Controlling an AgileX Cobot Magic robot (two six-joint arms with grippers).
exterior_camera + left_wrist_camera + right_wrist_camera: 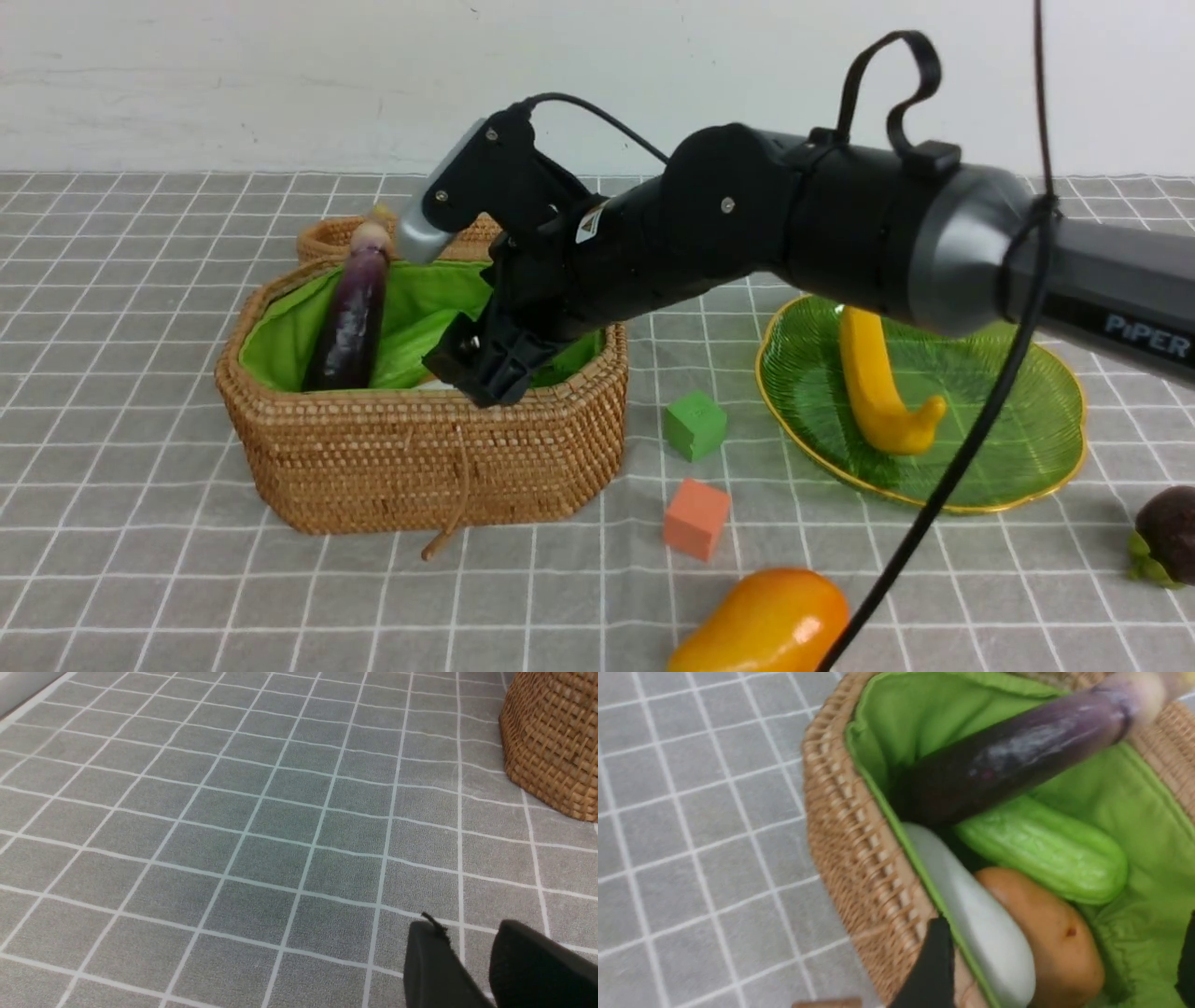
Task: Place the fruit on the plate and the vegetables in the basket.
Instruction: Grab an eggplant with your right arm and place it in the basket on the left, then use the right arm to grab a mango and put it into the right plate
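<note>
Revealing potato (1045, 933), right wrist only; right jaws wide, left jaws narrowly apart.

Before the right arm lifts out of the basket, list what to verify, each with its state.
1. Right arm's fingers spread, gripping nothing: ok.
2. Long purple eggplant, pale green ridged gourd, white oblong vegetable, brown potato inside tan woven rattan basket: ok.
3. Curved yellow banana on green glass plate: ok.
4. Orange-yellow mango on plate: not ok.
5. Round dark purple mangosteen on plate: not ok.
</note>
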